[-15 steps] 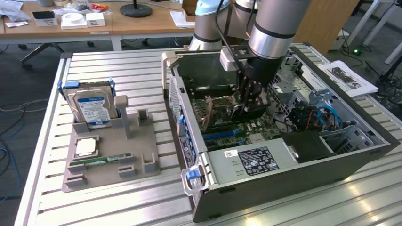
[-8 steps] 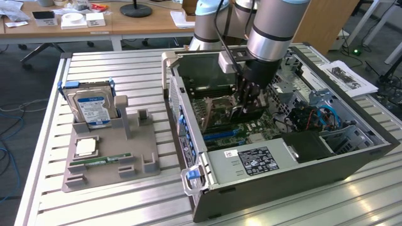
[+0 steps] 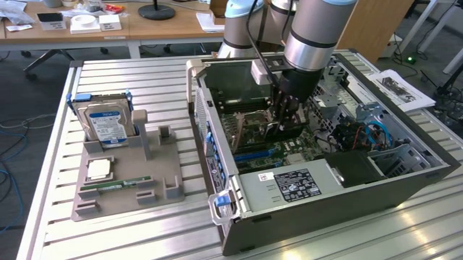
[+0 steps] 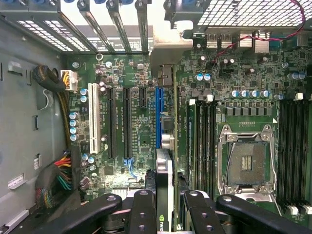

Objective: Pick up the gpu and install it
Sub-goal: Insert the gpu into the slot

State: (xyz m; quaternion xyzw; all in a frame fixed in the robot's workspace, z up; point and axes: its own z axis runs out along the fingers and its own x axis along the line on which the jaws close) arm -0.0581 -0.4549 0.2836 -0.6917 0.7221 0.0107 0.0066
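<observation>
Gripper (image 4: 165, 197) partly closed, fingers (image 4: 142, 209) clamped either side of gpu (image 4: 165, 168). Card held edge-on, upright, inside open case (image 3: 217, 135), above motherboard (image 4: 131, 73). Card edge parallel to blue slot (image 4: 158, 112) and just beside it; seating cannot be confirmed. Judgement: good insertion needs edge connector squarely over slot, bracket end toward rear slot openings (image 4: 112, 24), straight push, no tilt. Risk: misaligned press stresses board; cables (image 4: 63, 175) lie well apart.
</observation>
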